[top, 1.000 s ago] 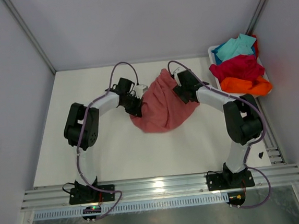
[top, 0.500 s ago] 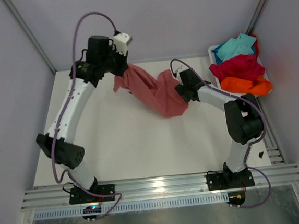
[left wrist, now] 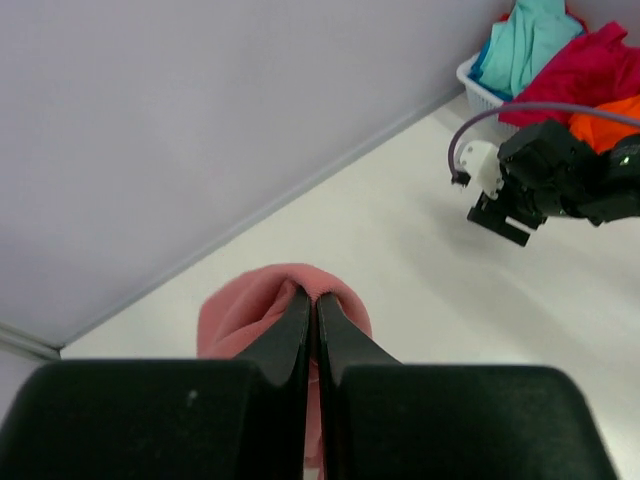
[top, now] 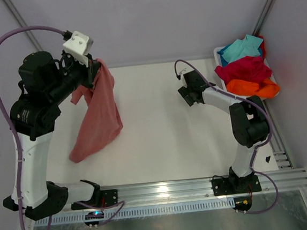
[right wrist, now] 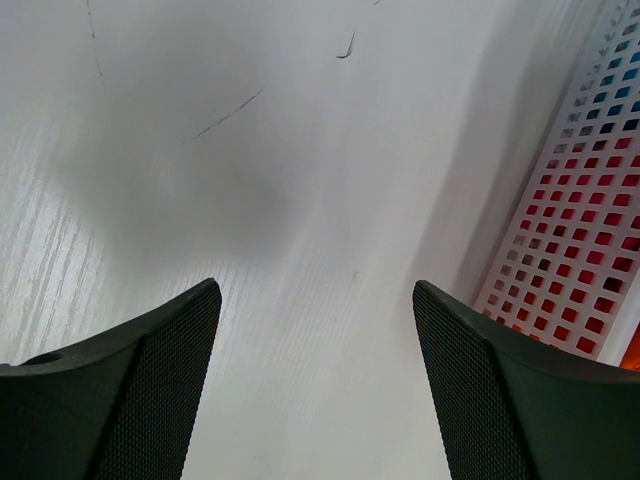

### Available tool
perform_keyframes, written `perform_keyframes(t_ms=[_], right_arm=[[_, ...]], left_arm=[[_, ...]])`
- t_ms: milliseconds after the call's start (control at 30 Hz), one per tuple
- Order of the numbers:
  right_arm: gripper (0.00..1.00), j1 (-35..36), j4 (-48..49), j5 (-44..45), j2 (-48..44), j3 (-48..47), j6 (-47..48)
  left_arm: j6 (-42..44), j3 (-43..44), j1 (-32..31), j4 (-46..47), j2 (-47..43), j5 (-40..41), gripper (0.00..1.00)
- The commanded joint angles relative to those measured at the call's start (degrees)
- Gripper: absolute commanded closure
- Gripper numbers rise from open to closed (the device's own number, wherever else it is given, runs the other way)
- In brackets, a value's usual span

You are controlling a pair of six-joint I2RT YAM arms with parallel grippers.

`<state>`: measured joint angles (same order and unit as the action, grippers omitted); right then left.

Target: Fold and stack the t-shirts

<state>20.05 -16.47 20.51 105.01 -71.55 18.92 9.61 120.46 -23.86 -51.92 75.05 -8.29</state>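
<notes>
The salmon-pink t-shirt [top: 97, 117] hangs in the air over the left side of the table, pinched at its top by my left gripper [top: 94, 66], which is raised high. In the left wrist view the jaws of that gripper [left wrist: 313, 300] are shut on a fold of the pink cloth [left wrist: 235, 310]. My right gripper [top: 187, 97] stands open low over the bare table at the back right, nothing between its fingers [right wrist: 150, 380]. A turquoise t-shirt [top: 242, 48], a crimson one [top: 243, 69] and an orange one [top: 253, 88] lie heaped in the white tub.
The white perforated tub [top: 218, 53] stands at the table's back right corner; its wall [right wrist: 585, 250] is close to the right gripper. Grey walls close off the back and sides. An aluminium rail [top: 165, 190] runs along the near edge.
The left arm has swung up and to the left, lifting the pink t-shirt off the table. The right gripper stays in place, open.
</notes>
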Motion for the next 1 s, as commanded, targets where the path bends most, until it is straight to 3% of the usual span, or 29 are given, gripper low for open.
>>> perform_keyframes(t_ms=[0, 333, 567, 700, 967], right_arm=[[0.19, -0.1, -0.3, -1.4, -0.2, -2.4, -1.4], [0.2, 0.0, -0.4, -3.5, -1.4, -2.3, -1.9], [0.2, -0.1, -0.1, -3.0, -1.2, -2.3, -1.9], [0.2, -0.1, -0.1, -2.8, -1.0, -2.1, -1.9], [0.2, -0.1, -0.1, -1.9, -0.2, -2.5, -1.9]], left_arm=[[1.6, -4.7, 0.2, 0.8, 0.5, 1.7, 1.0], [-2.2, -13.6, -1.0, 6.0, 7.8, -4.5, 1.0], [3.5, -14.3, -17.9, 6.5, 14.7, 7.8, 1.0], [1.9, -9.8, -18.9, 7.0, 17.6, 7.8, 1.0], [1.6, 7.0, -19.0, 5.7, 19.9, 11.3, 1.0]])
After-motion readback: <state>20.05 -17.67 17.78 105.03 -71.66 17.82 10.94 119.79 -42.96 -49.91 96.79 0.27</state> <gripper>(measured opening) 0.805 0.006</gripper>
